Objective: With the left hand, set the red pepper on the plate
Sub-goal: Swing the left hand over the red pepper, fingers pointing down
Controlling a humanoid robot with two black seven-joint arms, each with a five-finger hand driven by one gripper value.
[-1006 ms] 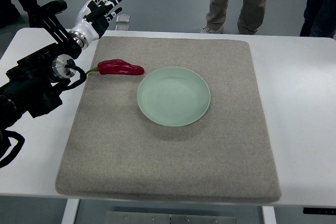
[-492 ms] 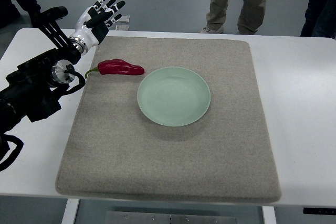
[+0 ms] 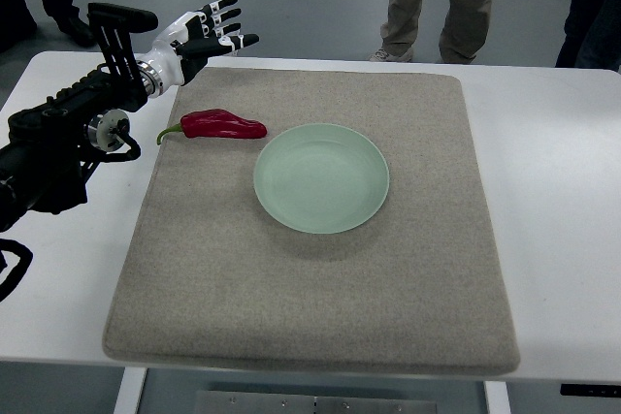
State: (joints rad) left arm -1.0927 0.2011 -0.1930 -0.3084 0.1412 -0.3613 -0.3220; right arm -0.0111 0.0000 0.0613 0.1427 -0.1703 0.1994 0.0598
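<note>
- Presently left hand point(image 3: 209, 31) hovers at the mat's point(image 3: 310, 317) far-left corner, fingers spread, nothing held.
- Pepper point(image 3: 221, 125) lies on the mat just nearer the robot than the hand, a little toward the plate point(image 3: 320, 177); not touching it.
- Long axis runs left-right: stem points toward the arm side, tip toward the plate.
- Right hand not visible; left is the only one in reach.
- Judgement: hand needs to drop and close across the pepper's width.

We see a bright, evenly lit, sharp picture with soft light from overhead, only a faint shadow under the plate point(image 3: 321, 177) and mild glare on the white table point(image 3: 553, 143).
</note>
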